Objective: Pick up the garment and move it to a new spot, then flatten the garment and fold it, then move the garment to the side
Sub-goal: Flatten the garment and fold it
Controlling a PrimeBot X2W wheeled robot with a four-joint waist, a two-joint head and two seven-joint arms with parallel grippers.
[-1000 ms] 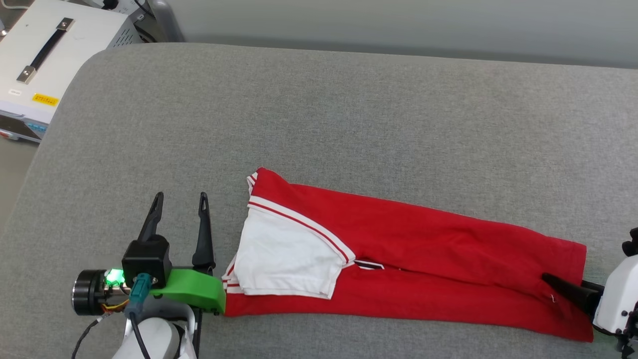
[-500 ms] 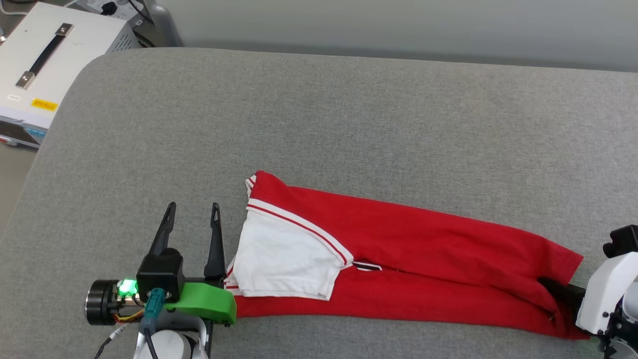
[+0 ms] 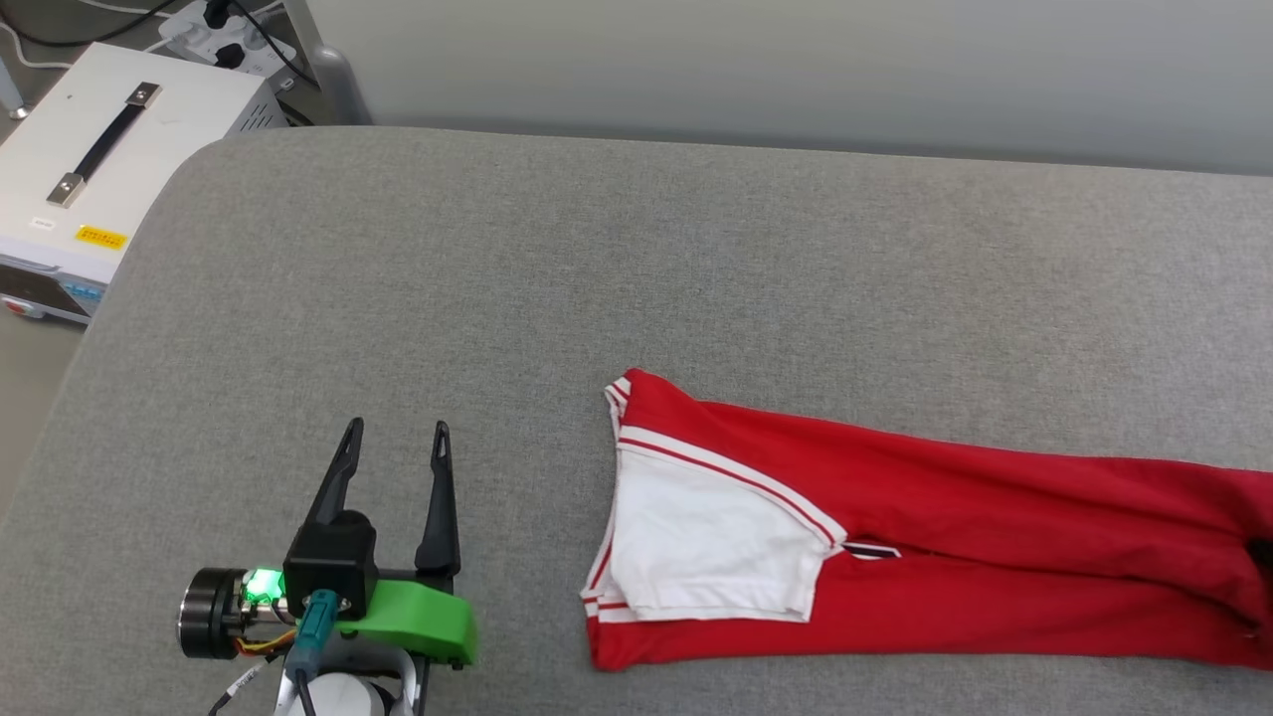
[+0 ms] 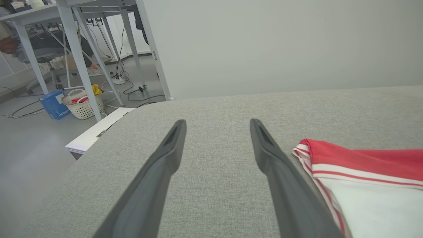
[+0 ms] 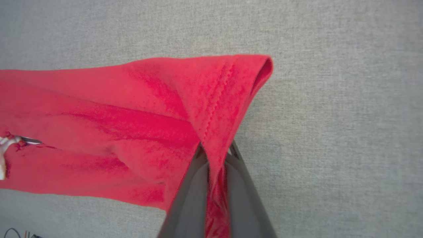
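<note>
Here, a wide grey padded table (image 3: 636, 249) takes up most of the head view, its rounded corner at the upper left. On it lies the shirt (image 3: 945, 557), folded into a long red band in the near right part of the table and running off the right edge of that view. Its left end carries a white sleeve (image 3: 706, 547) folded on top, edged with red and white stripes (image 3: 726, 467). Beyond the table's left corner stands a white case (image 3: 99, 169) with a dark handle and a yellow label. The left gripper (image 3: 397, 428) sits low over the bare cloth at the near left, well apart from the shirt's striped end. Its two dark fingers are spread wide with nothing between them. From the left wrist, those fingers (image 4: 165, 165) point across the grey top, and the sleeve end of the shirt (image 4: 363, 172) lies off to their right. The right gripper (image 5: 216, 145) is closed tight on the shirt's other end. In the right wrist view, a red hem corner (image 5: 231, 86) rises out of the pinch and the cloth (image 5: 99, 109) stretches away leftward. Far off, past the table, a pale basket (image 4: 84, 105) and a blue box (image 4: 54, 104) sit on the floor.
</note>
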